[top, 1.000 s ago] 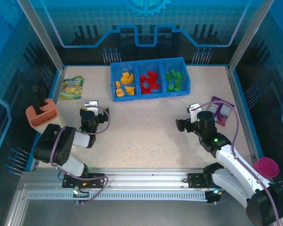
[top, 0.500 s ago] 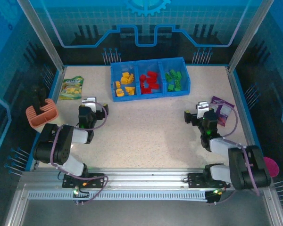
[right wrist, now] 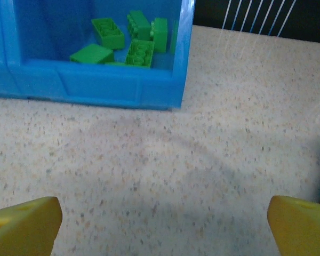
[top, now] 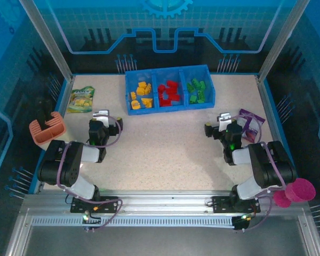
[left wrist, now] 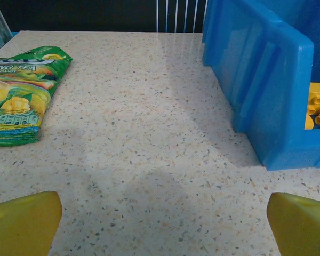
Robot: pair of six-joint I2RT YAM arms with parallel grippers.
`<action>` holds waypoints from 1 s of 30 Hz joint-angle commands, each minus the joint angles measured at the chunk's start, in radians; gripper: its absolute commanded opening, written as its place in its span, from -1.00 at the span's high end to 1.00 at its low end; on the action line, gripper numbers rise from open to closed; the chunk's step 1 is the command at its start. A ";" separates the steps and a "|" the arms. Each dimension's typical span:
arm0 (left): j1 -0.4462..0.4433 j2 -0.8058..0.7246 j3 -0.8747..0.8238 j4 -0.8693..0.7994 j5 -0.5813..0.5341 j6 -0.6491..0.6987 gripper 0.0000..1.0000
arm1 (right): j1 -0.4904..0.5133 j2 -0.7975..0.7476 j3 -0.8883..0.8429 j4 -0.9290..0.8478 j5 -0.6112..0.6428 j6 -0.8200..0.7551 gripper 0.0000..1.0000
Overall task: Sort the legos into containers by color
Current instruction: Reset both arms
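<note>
The blue three-part tray (top: 154, 104) stands at the back middle of the table. Its left compartment holds yellow-orange legos (top: 141, 96), the middle one red legos (top: 169, 93), the right one green legos (top: 197, 90). In the right wrist view the green legos (right wrist: 129, 41) lie inside the tray (right wrist: 117, 85); in the left wrist view a yellow lego (left wrist: 319, 106) peeks over the tray's wall (left wrist: 266, 101). My left gripper (top: 101, 118) rests low at the left, open and empty (left wrist: 163, 224). My right gripper (top: 215, 121) sits low at the right, open and empty (right wrist: 164, 224).
A green snack packet (top: 81, 99) lies at the back left, also in the left wrist view (left wrist: 18, 96). A purple packet (top: 250, 124) lies beside the right arm. A salmon ribbed holder (top: 47, 129) stands at the left edge, a pink cup (top: 294, 191) at the right front.
The right arm has folded back toward its base, its gripper shifting right and slightly back. The left gripper moved a little toward the back a second ago, then stayed still.
</note>
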 commanded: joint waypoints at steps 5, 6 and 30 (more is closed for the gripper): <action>0.008 -0.004 0.013 -0.006 0.021 -0.023 -0.99 | -0.007 0.003 0.052 -0.021 -0.017 0.003 -1.00; 0.008 -0.004 0.013 -0.005 0.021 -0.023 -0.99 | -0.007 0.003 0.052 -0.020 -0.018 0.004 -1.00; 0.007 -0.004 0.013 -0.003 0.020 -0.023 -0.99 | -0.025 0.006 0.068 -0.051 -0.059 0.011 -1.00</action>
